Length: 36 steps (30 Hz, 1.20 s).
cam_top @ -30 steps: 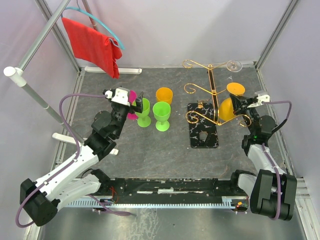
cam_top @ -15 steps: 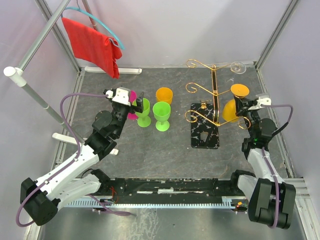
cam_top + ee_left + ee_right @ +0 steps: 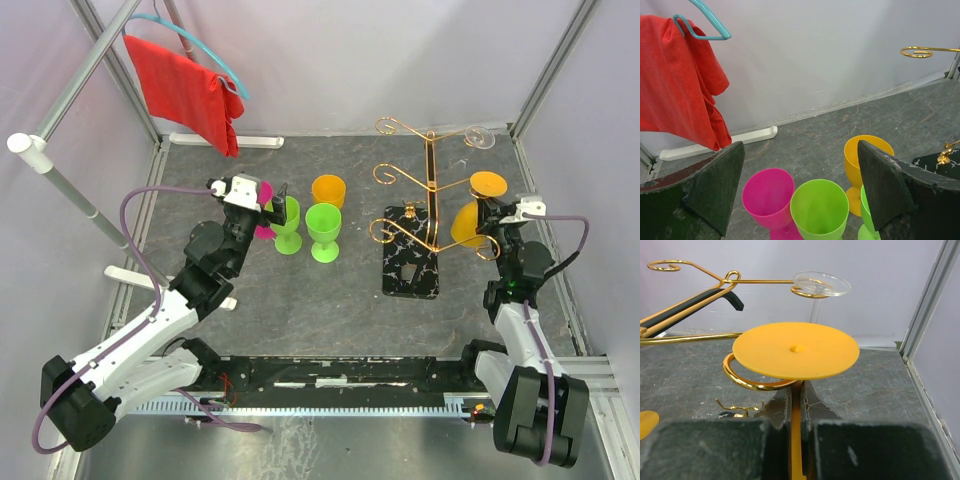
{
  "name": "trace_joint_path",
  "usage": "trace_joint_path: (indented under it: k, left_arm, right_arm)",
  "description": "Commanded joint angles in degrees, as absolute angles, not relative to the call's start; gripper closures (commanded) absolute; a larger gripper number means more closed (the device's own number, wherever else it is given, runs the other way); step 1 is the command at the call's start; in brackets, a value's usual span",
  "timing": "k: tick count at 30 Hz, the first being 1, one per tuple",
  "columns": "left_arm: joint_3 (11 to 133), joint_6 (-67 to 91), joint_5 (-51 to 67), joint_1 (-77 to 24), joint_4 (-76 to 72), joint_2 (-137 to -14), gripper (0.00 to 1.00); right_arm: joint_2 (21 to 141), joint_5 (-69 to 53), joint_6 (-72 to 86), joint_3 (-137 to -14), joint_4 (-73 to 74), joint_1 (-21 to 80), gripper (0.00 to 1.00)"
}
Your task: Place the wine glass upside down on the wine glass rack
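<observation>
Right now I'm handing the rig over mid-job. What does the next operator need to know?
Left gripper: open, holding nothing, above the pink plastic goblet and green plastic goblet.
Right gripper: shut on the stem of the upside-down orange plastic wine glass.
Gold wire wine glass rack: on its black base; a clear glass hangs from an upper arm.
Done: the orange foot sits over a scroll loop.
Left: check it is seated, release, back away.

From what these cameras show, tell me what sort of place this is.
Probably a robot lab test cell, not a kitchen: white walls on metal framing, two arms bolted to the table edge, and staged props, coloured plastic goblets, a red cloth on a hanger, a gold wire rack.
</observation>
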<state>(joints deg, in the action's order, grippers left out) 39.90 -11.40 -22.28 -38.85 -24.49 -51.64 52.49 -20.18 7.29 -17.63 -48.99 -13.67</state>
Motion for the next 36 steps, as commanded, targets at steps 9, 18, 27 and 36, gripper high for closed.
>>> trace_joint_path:
  k: [9, 18, 27, 36]
  left_arm:
    - [39.56, -9.84, -21.85, -38.49, -28.30, -50.91, 0.01]
    - [39.38, -9.34, -21.99, -38.54, -28.16, -50.54, 0.01]
    - [39.72, -9.37, -22.04, -38.52, -27.42, -50.76, 0.01]
    - [39.55, -9.37, -21.97, -38.50, -27.42, -51.22, 0.01]
  right_arm:
    - [43.38, -23.39, 6.02, -14.27, -42.16, -13.84, 0.94]
    - [45.52, -26.65, 7.60, -14.60, -44.56, -13.80, 0.88]
    - [41.20, -23.29, 7.17, -14.37, -40.23, -13.80, 0.64]
    - [33.91, -14.75, 4.82, -12.78, -32.66, -13.89, 0.53]
